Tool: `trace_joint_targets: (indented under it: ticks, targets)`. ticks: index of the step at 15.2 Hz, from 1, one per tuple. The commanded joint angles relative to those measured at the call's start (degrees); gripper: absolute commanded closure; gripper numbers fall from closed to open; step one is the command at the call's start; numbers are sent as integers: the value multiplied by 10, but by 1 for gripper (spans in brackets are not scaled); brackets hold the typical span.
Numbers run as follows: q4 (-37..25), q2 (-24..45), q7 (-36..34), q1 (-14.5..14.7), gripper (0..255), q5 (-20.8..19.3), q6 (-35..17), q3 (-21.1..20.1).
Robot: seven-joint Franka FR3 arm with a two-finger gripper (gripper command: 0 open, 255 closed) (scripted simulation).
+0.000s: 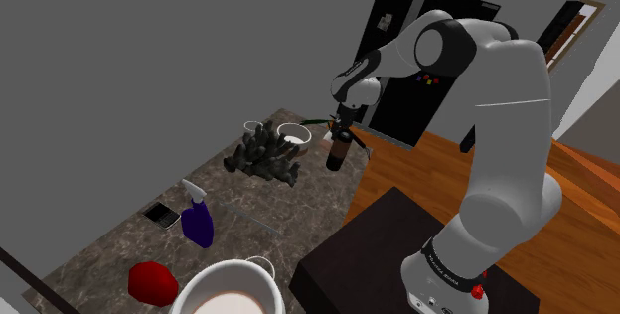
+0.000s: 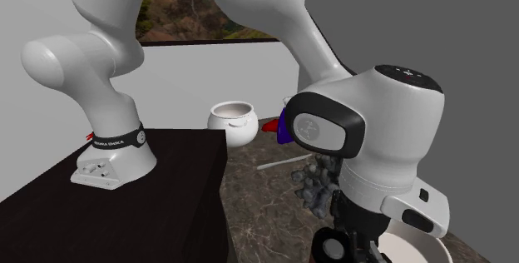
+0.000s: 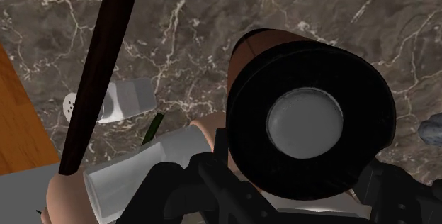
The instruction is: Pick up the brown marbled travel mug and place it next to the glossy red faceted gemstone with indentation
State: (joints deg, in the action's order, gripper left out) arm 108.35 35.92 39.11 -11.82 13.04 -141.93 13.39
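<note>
Wrist view: your gripper [image 3: 304, 183] has its fingers [image 3: 205, 183] on either side of the brown travel mug [image 3: 312, 123], pinching it just under its black lid. The lid covers the pads, so you get no clear contact line. A dark rod [image 3: 99, 74], a white shaker [image 3: 117, 102] and a pale cylinder [image 3: 134, 176] lie just beside the mug; the cylinder is partly cut off by the hand.

In the shoulder view the mug is upright under the hand. You cannot tell whether its base touches the marble counter [image 1: 109, 250]. The counter's edge runs just beside the mug, with wooden floor [image 1: 397, 163] past it and the black stand [image 1: 368, 242] near. A white bowl [image 1: 293, 135] sits just beside the mug, and a grey rocky cluster [image 1: 263, 155] is near it.

Well apart from the mug, at the counter's other end, stand a purple spray bottle [image 1: 197, 221], the red gemstone [image 1: 152, 282] and a white pot [image 1: 204, 284]. Bare marble lies between the cluster and the bottle. In the second exterior view the arm's wrist hides the mug.
</note>
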Motion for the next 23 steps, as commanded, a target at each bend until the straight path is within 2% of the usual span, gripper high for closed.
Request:
trace_joint_targets:
  ticks: [1,6,14,15,19,23]
  targets:
    - [0,0,0,0,255,0,0,0]
    - [0,0,0,0,255,0,0,0]
    - [5,-35,-7,6,255,-11,30,10]
    - [5,-35,-7,6,0,-11,30,10]
    - [144,-139,39,-28,0,49,-83,1]
    - [136,-110,49,-35,0,64,-103,-10]
